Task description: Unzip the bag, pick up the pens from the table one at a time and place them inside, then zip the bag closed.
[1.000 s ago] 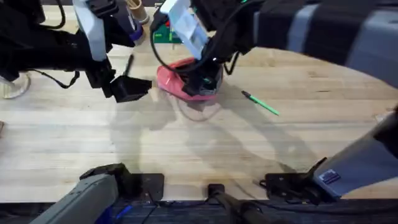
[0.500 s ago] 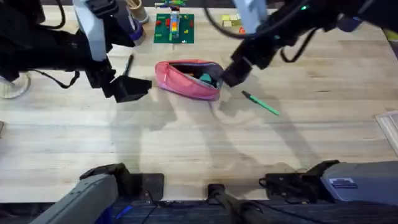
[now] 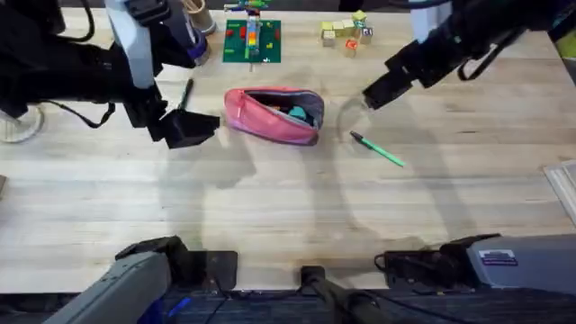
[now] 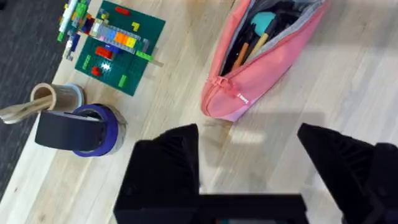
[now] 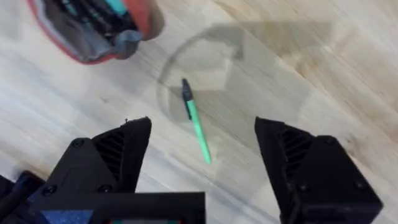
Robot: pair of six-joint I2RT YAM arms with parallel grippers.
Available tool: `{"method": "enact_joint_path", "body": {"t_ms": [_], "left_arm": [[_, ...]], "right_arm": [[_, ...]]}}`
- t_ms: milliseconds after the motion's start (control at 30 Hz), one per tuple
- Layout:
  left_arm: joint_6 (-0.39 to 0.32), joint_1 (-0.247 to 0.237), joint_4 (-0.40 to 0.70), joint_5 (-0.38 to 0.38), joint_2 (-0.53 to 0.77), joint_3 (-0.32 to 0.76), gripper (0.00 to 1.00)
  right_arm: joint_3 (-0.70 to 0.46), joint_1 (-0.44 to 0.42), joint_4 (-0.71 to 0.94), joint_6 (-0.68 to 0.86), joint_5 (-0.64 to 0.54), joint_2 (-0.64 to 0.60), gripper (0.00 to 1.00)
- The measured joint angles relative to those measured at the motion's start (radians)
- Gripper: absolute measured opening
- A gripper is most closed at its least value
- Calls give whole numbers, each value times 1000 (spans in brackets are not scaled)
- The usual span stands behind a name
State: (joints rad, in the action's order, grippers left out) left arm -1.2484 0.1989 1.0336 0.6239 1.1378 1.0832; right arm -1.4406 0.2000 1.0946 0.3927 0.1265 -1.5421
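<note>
The pink-red bag (image 3: 270, 115) lies on the table (image 3: 270, 207) with its zipper open, and several pens and a teal item show inside it (image 4: 264, 46). A green pen (image 3: 378, 149) rests on the wood to the right of the bag. A black pen (image 3: 186, 93) lies left of the bag, beside the left arm. My left gripper (image 3: 191, 128) hovers open and empty just left of the bag's end (image 4: 249, 158). My right gripper (image 3: 380, 88) stands open and empty above the green pen (image 5: 196, 123), right of the bag (image 5: 93, 28).
A green brick baseplate (image 3: 252, 40) with bricks stands behind the bag. Small coloured blocks (image 3: 346, 31) sit at the back right. A blue tape roll (image 4: 81, 127) and a brown roll (image 4: 53, 99) stand at the back left. The front half of the table is bare wood.
My right gripper has lifted off the bag and drawn back to the right, over the green pen. The bag now lies flat and open. The left arm has not moved.
</note>
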Motion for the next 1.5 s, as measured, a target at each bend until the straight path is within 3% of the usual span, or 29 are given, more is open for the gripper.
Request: {"method": "enact_joint_path", "body": {"t_ms": [200,533,1200,1400,1500], "left_arm": [[0,0,3,0,0,0,993],[0,0,3,0,0,0,993],[0,0,3,0,0,0,993],[0,0,3,0,0,0,993],[0,0,3,0,0,0,993]], "right_arm": [[57,-31,-12,-3,0,10,997],[330,-44,-138,-3,-36,92,996],[615,-46,-446,-3,-52,93,996],[631,-46,-468,-3,-60,88,995],[630,-46,-475,-2,-71,82,880]]}}
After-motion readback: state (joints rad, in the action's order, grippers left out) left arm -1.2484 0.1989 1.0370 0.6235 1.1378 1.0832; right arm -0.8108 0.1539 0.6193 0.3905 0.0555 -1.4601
